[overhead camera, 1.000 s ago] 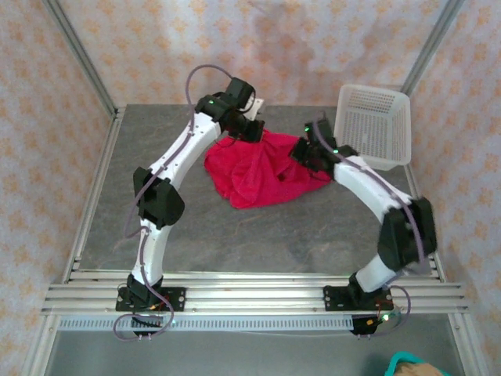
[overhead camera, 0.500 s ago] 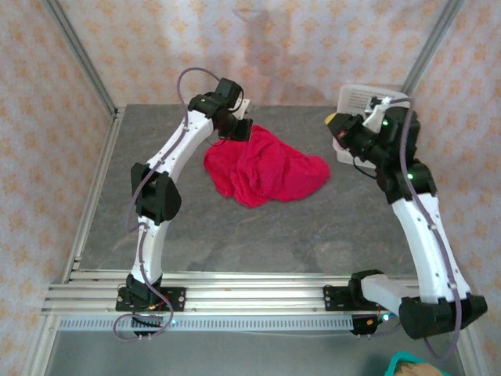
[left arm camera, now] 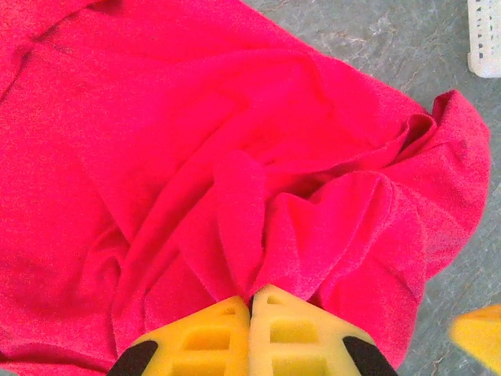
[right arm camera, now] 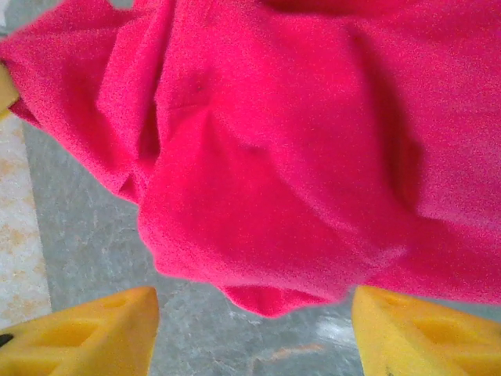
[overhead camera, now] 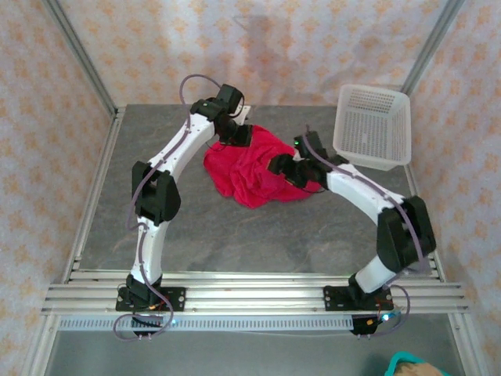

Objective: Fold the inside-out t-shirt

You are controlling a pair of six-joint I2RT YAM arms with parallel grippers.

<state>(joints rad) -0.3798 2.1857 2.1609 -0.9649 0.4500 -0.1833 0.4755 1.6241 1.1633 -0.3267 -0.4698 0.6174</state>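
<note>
The red t-shirt (overhead camera: 254,174) lies crumpled mid-table (overhead camera: 235,231); the left hand (left arm camera: 250,304) is pinched tight on a fold, the right hand (right arm camera: 252,305) spread wide at its edge

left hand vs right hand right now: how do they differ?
The left hand is shut, pinching a fold of the t-shirt; the right hand is open and grips nothing. The left hand sits at the t-shirt's far-left edge; the right hand is at its right side, fingers spread over the hem and the bare table. Both have yellow fingers and are down at the t-shirt.
</note>
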